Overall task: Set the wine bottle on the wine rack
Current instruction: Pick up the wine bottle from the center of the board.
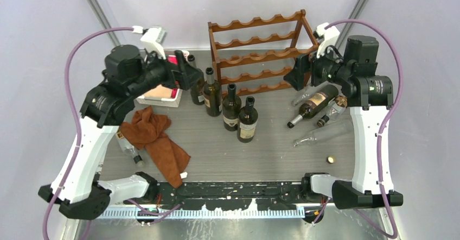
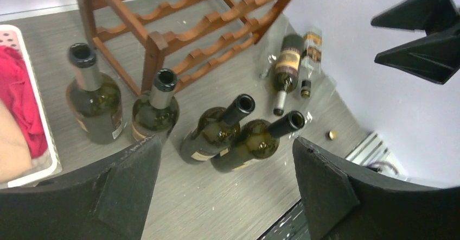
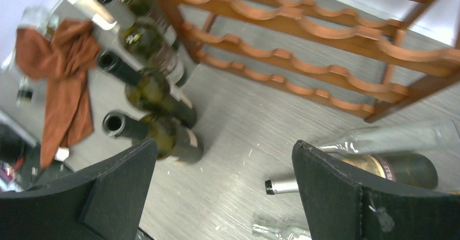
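The dark reddish-brown wine rack (image 1: 260,50) stands at the back of the table with bare scalloped rails, also seen in the wrist views (image 2: 217,20) (image 3: 304,33). Several green wine bottles stand upright in front of it (image 1: 231,108) (image 2: 214,128) (image 3: 157,99). Another wine bottle (image 1: 314,103) lies on its side at the right, seen too in the wrist views (image 2: 286,66) (image 3: 401,166). My left gripper (image 1: 190,73) (image 2: 227,142) hovers open above the leftmost upright bottles. Above the rack's right end, my right gripper (image 1: 297,76) (image 3: 223,142) also stands open. Neither holds anything.
A white basket (image 1: 174,101) with red cloth sits at the back left under the left arm. A brown cloth (image 1: 157,137) and a clear plastic bottle (image 1: 130,150) lie at the left. Clear glass bottles (image 1: 314,137) and a gold cap (image 1: 330,159) lie at the right.
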Robot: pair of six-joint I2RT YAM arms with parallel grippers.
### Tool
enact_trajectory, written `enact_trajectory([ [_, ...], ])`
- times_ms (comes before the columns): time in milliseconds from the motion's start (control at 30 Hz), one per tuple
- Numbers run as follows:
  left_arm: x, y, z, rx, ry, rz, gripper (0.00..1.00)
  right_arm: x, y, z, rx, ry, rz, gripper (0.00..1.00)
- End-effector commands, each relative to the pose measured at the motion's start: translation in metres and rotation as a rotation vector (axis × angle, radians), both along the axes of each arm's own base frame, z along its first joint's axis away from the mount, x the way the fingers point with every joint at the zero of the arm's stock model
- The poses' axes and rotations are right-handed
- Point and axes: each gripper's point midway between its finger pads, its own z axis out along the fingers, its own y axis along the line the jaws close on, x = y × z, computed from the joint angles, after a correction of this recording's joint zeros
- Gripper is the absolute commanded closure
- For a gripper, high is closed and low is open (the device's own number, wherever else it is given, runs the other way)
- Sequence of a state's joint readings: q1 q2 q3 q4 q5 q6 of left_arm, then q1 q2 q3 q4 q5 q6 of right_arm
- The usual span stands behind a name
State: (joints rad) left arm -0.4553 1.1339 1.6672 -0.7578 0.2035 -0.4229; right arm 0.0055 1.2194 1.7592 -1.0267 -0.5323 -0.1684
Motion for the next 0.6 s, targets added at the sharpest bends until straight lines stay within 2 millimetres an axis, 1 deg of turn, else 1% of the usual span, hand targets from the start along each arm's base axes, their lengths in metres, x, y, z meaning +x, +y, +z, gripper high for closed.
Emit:
enact_trajectory([
  [0,0.0,-0.011,0.005,0.135,-0.099,-0.021,0.09,-0.031,0.034,-0.008,-0.052,-0.081,0.321,0.0],
  [133,-0.004,-0.036,0.004,0.095,-0.173,-0.117,0.02,-0.058,0.062,-0.026,-0.079,-0.129,0.539,0.0],
  [233,-0.006,-0.053,0.002,0.059,-0.212,-0.191,0.01,-0.082,0.089,-0.045,-0.143,-0.147,0.708,0.0],
  [267,-0.006,-0.056,0.001,0.053,-0.222,-0.208,0.0,-0.084,0.095,-0.051,-0.165,-0.159,0.731,0.0],
  [333,-0.006,-0.062,-0.002,0.048,-0.236,-0.234,0.01,-0.084,0.108,-0.06,-0.172,-0.186,0.759,0.0],
  [367,-0.005,-0.064,-0.003,0.048,-0.245,-0.243,0.01,-0.08,0.113,-0.058,-0.162,-0.206,0.749,0.0],
  [433,-0.004,-0.067,-0.006,0.045,-0.263,-0.25,0.01,-0.077,0.122,-0.064,-0.138,-0.2,0.755,0.0],
  [500,-0.002,-0.068,-0.009,0.04,-0.276,-0.252,0.01,-0.07,0.131,-0.071,-0.13,-0.196,0.75,0.0],
  [567,-0.002,-0.069,-0.011,0.031,-0.29,-0.253,0.01,-0.058,0.139,-0.075,-0.121,-0.209,0.715,0.0],
])
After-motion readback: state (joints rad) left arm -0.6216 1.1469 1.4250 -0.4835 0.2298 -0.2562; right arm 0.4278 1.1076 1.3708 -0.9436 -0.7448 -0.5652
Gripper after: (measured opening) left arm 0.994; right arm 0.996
